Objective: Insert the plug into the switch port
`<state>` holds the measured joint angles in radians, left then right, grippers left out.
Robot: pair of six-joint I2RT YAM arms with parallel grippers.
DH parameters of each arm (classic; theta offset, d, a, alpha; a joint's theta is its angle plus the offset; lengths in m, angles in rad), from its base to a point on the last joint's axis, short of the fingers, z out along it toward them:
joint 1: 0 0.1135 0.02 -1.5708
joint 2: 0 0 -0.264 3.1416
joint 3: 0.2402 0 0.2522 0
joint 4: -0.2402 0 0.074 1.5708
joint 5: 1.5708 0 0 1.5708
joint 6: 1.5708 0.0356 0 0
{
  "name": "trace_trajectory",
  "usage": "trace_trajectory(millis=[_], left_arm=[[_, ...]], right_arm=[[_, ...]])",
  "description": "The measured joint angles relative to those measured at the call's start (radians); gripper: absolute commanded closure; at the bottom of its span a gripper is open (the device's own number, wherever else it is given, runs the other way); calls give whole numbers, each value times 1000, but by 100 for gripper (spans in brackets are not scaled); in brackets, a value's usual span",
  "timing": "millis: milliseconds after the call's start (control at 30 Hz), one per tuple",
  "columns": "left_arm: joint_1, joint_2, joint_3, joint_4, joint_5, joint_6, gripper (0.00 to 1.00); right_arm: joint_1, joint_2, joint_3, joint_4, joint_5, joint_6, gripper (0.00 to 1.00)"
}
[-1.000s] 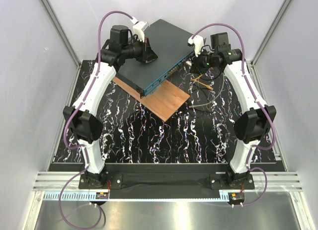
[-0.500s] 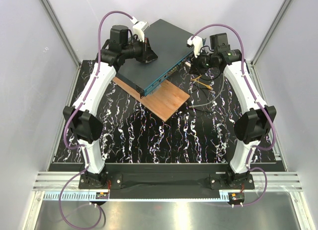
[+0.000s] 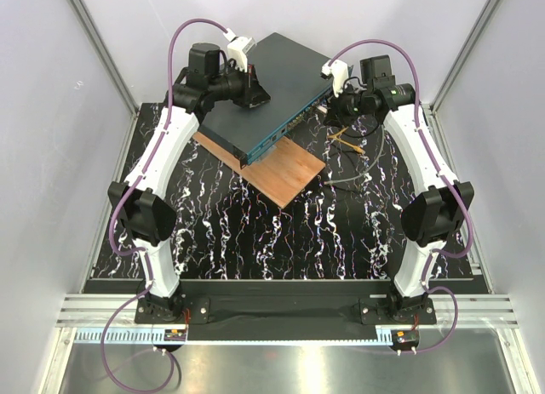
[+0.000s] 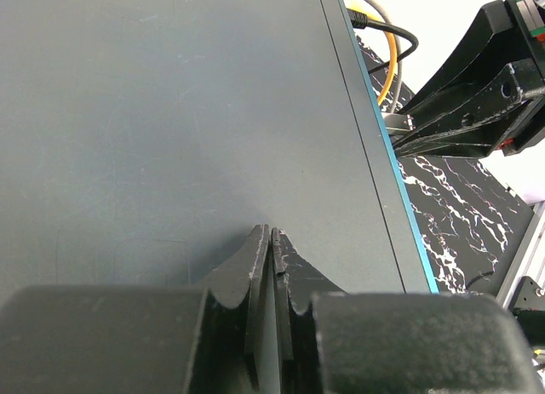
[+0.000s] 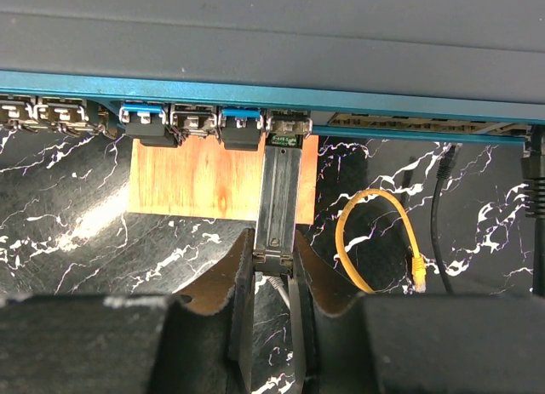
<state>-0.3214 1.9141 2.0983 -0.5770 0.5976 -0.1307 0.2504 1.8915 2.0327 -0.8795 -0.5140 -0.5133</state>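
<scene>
closely seen from the right wrist, the right gripper (image 5: 275,245) has its fingers clamped on the rear end of the plug (image 5: 278,185). the plug's front end meets a socket in the teal front face of the switch (image 5: 255,37), above the wooden board (image 5: 200,181). how deep it sits i cannot tell. the left gripper (image 4: 269,237) has its fingers pressed together, tips against the switch's dark top. a yellow cable (image 5: 342,241) loops on the marbled tabletop (image 5: 68,241).
</scene>
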Motion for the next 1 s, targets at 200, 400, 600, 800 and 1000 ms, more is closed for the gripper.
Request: trace_trajectory(millis=[200, 400, 600, 800, 1000], left_arm=[[0, 0, 0, 0, 0, -2, 90], [0, 0, 0, 0, 0, -3, 90], [0, 0, 0, 0, 1, -3, 90], [0, 0, 0, 1, 0, -3, 90], [0, 0, -5, 6, 2, -9, 90]], right_arm=[[0, -2, 0, 0, 0, 3, 100], [0, -9, -3, 7, -2, 3, 100], [0, -11, -4, 10, -3, 2, 100], [0, -11, -4, 10, -4, 2, 100], [0, -11, -4, 10, -4, 2, 100]])
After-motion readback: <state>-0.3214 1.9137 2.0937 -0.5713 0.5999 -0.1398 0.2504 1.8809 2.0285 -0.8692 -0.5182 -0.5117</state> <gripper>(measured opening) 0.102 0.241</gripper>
